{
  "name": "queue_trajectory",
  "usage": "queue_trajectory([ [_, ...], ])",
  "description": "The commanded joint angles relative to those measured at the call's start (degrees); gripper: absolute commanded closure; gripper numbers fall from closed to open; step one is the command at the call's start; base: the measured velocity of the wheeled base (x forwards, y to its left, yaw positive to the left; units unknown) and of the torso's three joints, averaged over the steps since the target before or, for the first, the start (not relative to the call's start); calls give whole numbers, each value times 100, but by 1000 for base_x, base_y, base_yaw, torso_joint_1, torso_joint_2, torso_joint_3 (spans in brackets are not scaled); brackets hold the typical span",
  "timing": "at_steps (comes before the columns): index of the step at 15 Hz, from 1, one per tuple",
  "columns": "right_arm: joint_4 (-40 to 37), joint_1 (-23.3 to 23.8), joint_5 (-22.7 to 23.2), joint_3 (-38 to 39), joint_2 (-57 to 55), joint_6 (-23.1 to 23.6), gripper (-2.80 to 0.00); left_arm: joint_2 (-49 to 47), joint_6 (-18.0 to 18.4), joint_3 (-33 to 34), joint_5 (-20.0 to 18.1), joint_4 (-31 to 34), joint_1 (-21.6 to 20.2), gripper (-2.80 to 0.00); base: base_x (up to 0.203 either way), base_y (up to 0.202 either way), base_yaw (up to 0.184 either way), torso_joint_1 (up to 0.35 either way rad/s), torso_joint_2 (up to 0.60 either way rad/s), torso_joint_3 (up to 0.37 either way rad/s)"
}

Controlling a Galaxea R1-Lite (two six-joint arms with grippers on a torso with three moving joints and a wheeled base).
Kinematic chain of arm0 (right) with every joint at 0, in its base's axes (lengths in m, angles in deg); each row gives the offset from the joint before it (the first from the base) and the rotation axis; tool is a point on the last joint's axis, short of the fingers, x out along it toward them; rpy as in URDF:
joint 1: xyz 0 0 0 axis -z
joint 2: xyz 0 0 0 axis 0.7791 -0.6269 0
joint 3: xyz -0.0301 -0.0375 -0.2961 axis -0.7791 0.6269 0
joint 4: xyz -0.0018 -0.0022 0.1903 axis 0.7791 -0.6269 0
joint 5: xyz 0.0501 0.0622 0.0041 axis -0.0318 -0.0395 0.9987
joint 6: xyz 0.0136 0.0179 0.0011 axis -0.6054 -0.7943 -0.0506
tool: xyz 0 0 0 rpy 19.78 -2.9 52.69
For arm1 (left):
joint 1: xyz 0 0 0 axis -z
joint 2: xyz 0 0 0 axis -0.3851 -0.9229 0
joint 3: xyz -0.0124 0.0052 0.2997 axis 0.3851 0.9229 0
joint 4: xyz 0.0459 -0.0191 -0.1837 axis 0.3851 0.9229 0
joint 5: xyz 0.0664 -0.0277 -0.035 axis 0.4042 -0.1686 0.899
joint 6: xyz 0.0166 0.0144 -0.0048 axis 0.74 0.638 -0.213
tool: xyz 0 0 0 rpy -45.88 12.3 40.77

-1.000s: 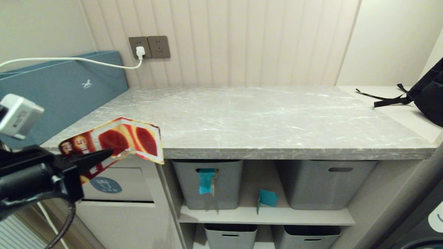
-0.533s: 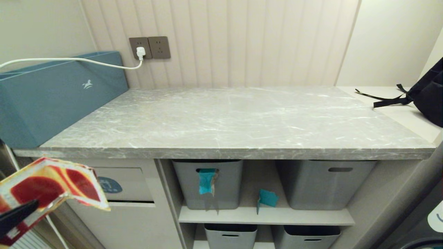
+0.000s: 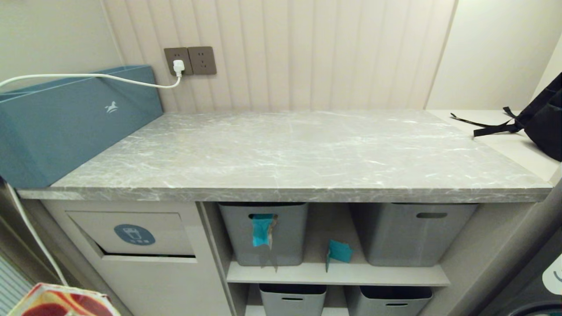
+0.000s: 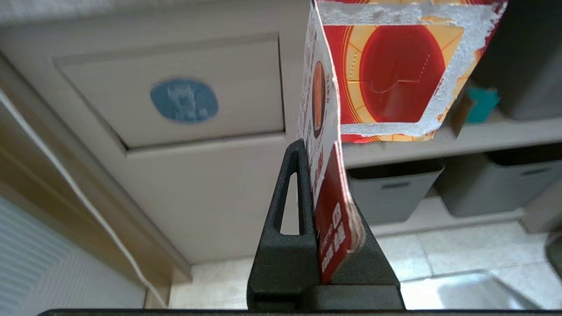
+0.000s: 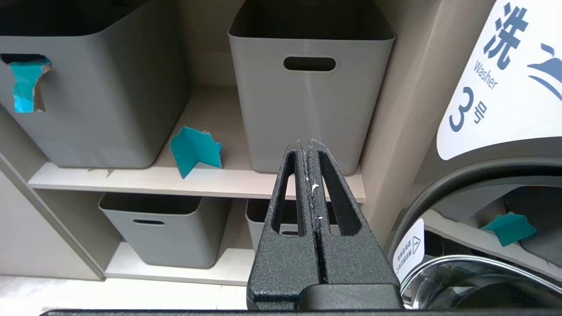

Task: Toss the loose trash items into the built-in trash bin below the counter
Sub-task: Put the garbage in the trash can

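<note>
Cardboard (image 4: 397, 79) clenched by its lower edge in left gripper (image 4: 322, 245), low and just in front of bin flap (image 4: 175, 87), presumably to line up the drop; right gripper (image 5: 309, 149) parked shut, holding nothing.

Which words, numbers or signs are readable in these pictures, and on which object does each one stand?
"Washer": white label on the washing machine.
"3": same label, with Chinese characters beside it.
White horse logo, no words: blue box.
White bin icon: blue sticker on the bin flap.
Warning triangle with tiny text, unreadable: small sticker.
Print on the cardboard piece: too blurred.
</note>
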Motion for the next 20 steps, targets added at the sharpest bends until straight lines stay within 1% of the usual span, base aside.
queue_trajectory([
  [1, 1, -2, 2, 0, 11, 8, 0, 469, 26, 484, 144, -116, 185, 0, 0, 0, 0, 0, 0, 0],
  [3, 1, -2, 2, 0, 11, -1, 0, 1286, 47, 743, 270, -120, 310, 0, 0, 0, 0, 0, 0, 0],
  [4, 1, -2, 2, 0, 11, 8, 0, 1542, 24, 818, 339, -112, 349, 0, 0, 0, 0, 0, 0, 0],
  [5, 1, -2, 2, 0, 11, 8, 0, 1673, -69, 875, 504, -130, 370, 0, 0, 0, 0, 0, 0, 0],
  [6, 1, -2, 2, 0, 11, -1, 0, 1691, -99, 1011, 775, -105, 370, 0, 0, 0, 0, 0, 0, 0],
  [7, 1, -2, 2, 0, 11, 8, 0, 1694, -348, 1057, 949, -84, 368, 0, 0, 0, 0, 0, 0, 0],
  [18, 1, -2, 2, 0, 11, 17, 0, 1696, -301, 1063, 932, -95, 368, 0, 0, 0, 0, 0, 0, 0],
  [20, 1, -2, 3, 0, 2, 26, 0, 1696, -292, 1063, 932, -95, 368, 0, 0, 0, 0, -79, 190, 126],
])
